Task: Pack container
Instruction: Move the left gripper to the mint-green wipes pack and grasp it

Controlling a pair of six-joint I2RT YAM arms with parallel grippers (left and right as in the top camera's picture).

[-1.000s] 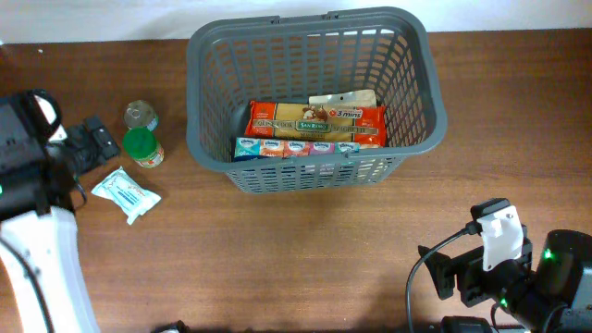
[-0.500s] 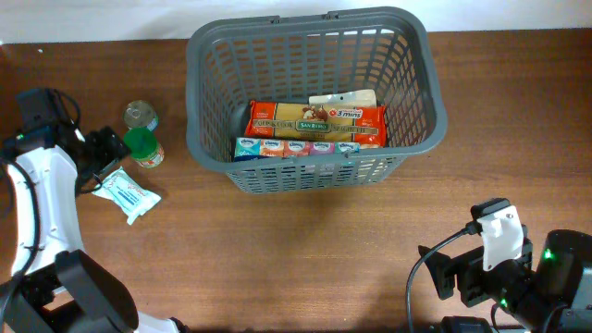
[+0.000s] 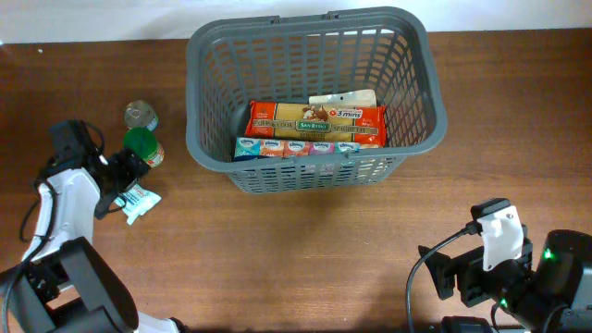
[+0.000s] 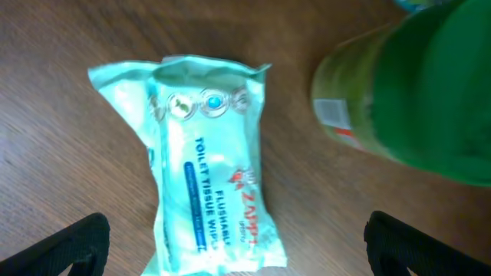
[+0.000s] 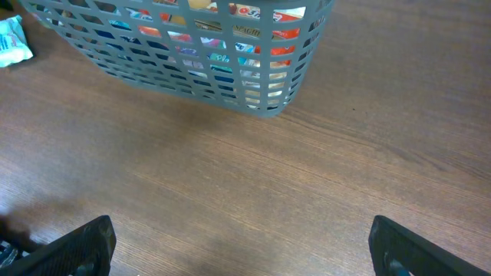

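The dark-grey basket (image 3: 203,139) stands at the back middle and holds an orange pasta packet (image 3: 314,122), a beige pouch (image 3: 344,98) and a row of small tissue packs (image 3: 294,147). It also shows in the right wrist view (image 5: 265,107). My left gripper (image 3: 118,183) is open just above a mint-green wipes packet (image 4: 207,184), which lies flat on the table between the jaws; the arm covers most of it in the overhead view (image 3: 139,201). A green-lidded jar (image 3: 142,146) stands right beside it, blurred in the left wrist view (image 4: 418,92). My right gripper (image 5: 242,249) is open and empty over bare table at the front right.
A small metal can (image 3: 140,115) stands behind the green-lidded one. The table's far edge runs behind the basket. The right arm's base and cables (image 3: 499,268) sit at the front right corner.
My left arm has swung down and to the right, from beside the jar and can to over the wipes packet, now covering most of it. The right arm has not moved.
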